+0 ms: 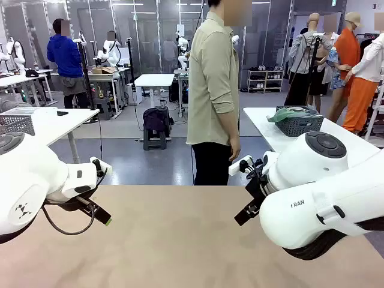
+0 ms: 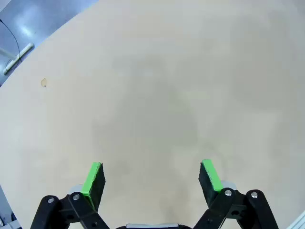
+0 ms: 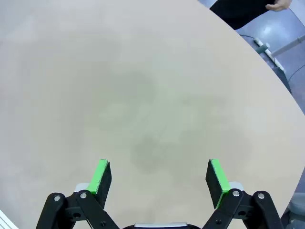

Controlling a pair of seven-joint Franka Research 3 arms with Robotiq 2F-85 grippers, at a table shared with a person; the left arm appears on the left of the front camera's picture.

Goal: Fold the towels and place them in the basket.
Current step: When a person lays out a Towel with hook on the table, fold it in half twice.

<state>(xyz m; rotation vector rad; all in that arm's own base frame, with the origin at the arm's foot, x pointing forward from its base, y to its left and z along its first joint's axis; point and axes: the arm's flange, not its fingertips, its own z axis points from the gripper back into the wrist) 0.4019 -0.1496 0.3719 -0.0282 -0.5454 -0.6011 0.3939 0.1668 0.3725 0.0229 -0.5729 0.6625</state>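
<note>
1. The left arm [image 1: 36,180] is seen coming in from the left edge of the front view, with its wrist tilted down and inward toward the table's middle.
2. The left gripper [image 2: 152,174] is poised above the bare tan table [image 1: 180,240]. Its jaws are spread wide, and nothing is caught between the green pads [image 2: 94,177].
3. The right arm [image 1: 324,198] is mirrored on the opposite side. The right gripper [image 3: 157,174] is likewise spread wide and empty over the tabletop.
4. A person [image 1: 213,90] is seen standing side-on at the far edge, with one hand [image 1: 234,150] hung loose at the hip.
5. The basket [image 1: 303,126] is set upright on a white side table [image 1: 264,129] behind and to the right, well apart from both grippers. Its long axis is laid roughly across the picture.
6. A sea-green towel [image 1: 287,114] is bunched at the basket's top, over its left rim. The towel's long axis cannot be told.
</note>
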